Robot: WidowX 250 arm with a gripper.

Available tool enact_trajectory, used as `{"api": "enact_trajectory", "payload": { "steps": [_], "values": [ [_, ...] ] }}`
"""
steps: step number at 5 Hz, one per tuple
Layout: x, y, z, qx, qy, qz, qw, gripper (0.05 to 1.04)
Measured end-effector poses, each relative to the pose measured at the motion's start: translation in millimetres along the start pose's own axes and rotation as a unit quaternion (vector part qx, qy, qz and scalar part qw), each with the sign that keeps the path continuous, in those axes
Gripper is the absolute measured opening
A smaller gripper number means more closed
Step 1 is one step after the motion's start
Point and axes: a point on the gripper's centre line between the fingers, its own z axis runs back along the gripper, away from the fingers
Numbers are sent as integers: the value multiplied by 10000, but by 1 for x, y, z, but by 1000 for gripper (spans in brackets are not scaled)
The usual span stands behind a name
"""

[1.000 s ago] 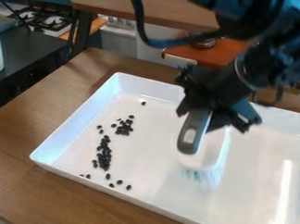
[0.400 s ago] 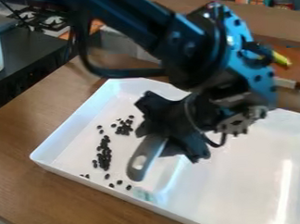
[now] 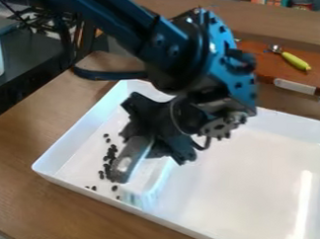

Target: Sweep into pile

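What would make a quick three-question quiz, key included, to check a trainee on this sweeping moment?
1. Short answer: what does the hand hold by its handle?

2. True or false: some of the small dark pieces in the tray lie apart from the others.

3. Multiple choice: what colour is the tabletop under the tray?
A) white
B) green
C) brown

Key: 1. a brush; 2. true; 3. C
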Motion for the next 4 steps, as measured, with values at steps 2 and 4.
{"api": "enact_trajectory", "payload": {
  "steps": [2, 4],
  "values": [
    [-6, 26, -24, 602, -252, -218, 9976, 494],
    [-4, 53, -39, 1244, -583, -319, 9900, 494]
  ]
}}
